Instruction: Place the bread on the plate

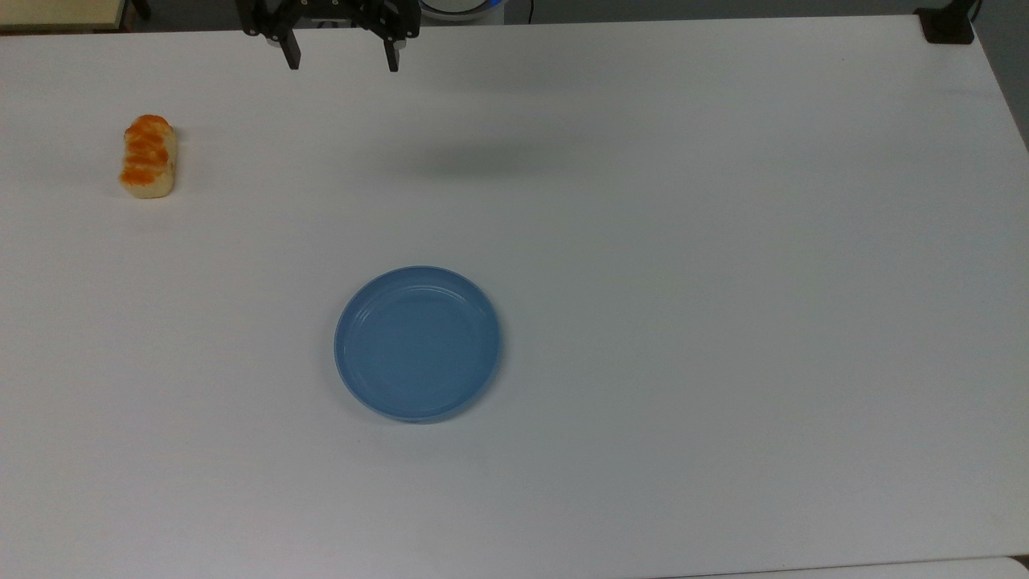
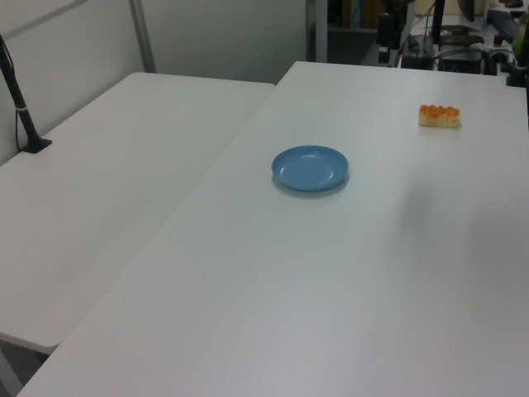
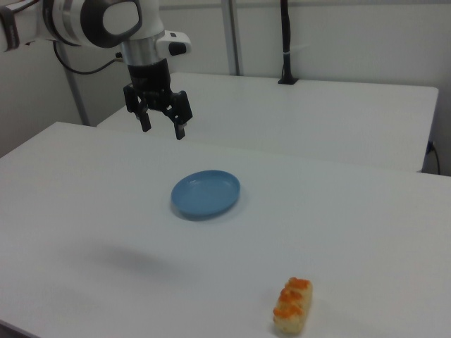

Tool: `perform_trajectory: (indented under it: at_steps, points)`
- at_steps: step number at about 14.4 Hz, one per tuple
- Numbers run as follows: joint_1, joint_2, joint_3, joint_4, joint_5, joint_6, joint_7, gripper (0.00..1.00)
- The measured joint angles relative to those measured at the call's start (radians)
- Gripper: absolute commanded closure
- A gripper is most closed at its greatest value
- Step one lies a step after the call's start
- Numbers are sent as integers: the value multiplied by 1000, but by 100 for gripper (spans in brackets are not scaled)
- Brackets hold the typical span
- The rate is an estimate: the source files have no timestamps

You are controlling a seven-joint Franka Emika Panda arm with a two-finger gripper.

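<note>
Bright even light, soft shadows, mild haze

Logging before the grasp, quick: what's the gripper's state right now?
Gripper: open, holding nothing, high above the table; bread lies untouched, apart from the plate.
</note>
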Motion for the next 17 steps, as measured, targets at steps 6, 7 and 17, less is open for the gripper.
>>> perform_trajectory:
  at_steps: [6, 7, 17]
  points:
    - [1, -2, 1, 0, -30, 0, 0, 0]
    - [1, -3, 1, 1, -30, 0, 0, 0]
    - [1, -78, 8, -41, -30, -1, -1, 0]
